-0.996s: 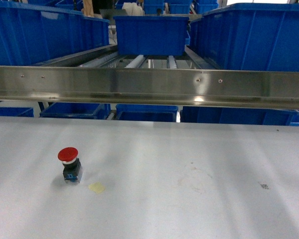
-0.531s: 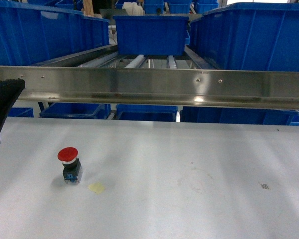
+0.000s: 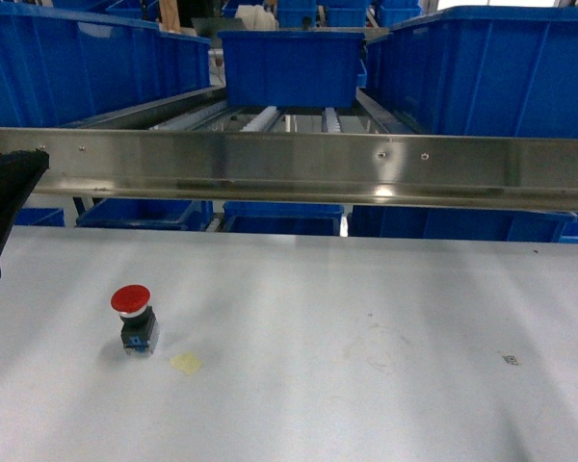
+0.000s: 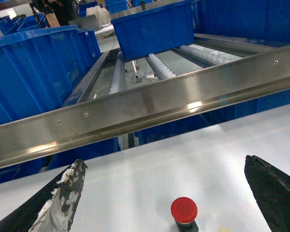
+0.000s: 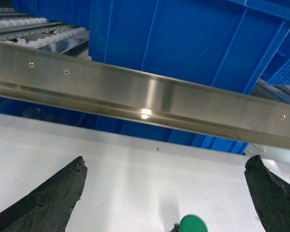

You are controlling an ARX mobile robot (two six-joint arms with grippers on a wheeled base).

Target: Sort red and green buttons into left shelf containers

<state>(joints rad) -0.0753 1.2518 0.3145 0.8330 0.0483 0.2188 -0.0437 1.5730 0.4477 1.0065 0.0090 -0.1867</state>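
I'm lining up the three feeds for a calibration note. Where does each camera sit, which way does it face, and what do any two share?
Head: rides on the robot, looks forward and down over the white table to the steel rail; a black part of the left gripper shows at the left edge.
Left wrist: faces the rail between the left gripper's open fingers, red button below.
Right wrist: the same, right gripper open, green button at the bottom edge.
Shared: head and left wrist both show the red button.
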